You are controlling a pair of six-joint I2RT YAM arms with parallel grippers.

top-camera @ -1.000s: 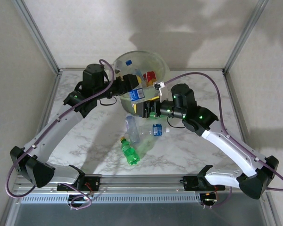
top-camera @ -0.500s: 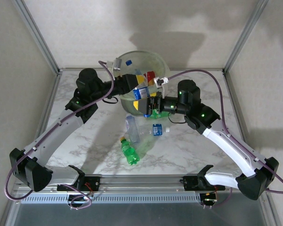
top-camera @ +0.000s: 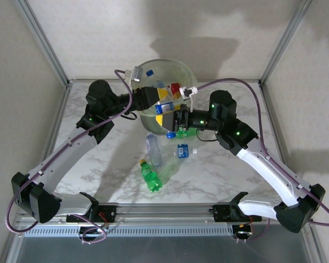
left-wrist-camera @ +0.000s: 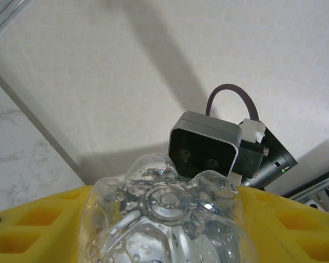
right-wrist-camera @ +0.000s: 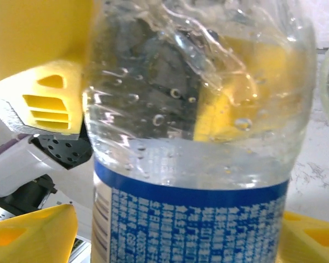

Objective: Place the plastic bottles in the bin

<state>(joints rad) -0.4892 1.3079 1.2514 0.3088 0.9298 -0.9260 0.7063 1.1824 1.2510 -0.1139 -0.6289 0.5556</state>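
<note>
A clear bottle with a blue label (top-camera: 164, 107) hangs cap-down over the front rim of the pale-green bin (top-camera: 183, 68). My left gripper (top-camera: 156, 100) is shut on its base end; that ribbed base (left-wrist-camera: 170, 219) sits between the yellow fingers (left-wrist-camera: 22, 230). My right gripper (top-camera: 175, 123) stands around the same bottle (right-wrist-camera: 197, 137) lower down. Its fingers (right-wrist-camera: 33, 235) flank the label, with a thin gap on one side. The bin holds a red-label bottle (top-camera: 175, 87) and others.
On the marble table in front of the bin lie a clear bottle (top-camera: 153, 148), a green bottle with a yellow cap (top-camera: 151, 176) and a small blue-label bottle (top-camera: 182, 150). Another green bottle (top-camera: 182, 133) lies under the right gripper. Metal frame posts stand at the back corners.
The right gripper has risen toward the bin and come around the bottle held by the left, its jaws narrowing. The left gripper shifted the bottle slightly right.
</note>
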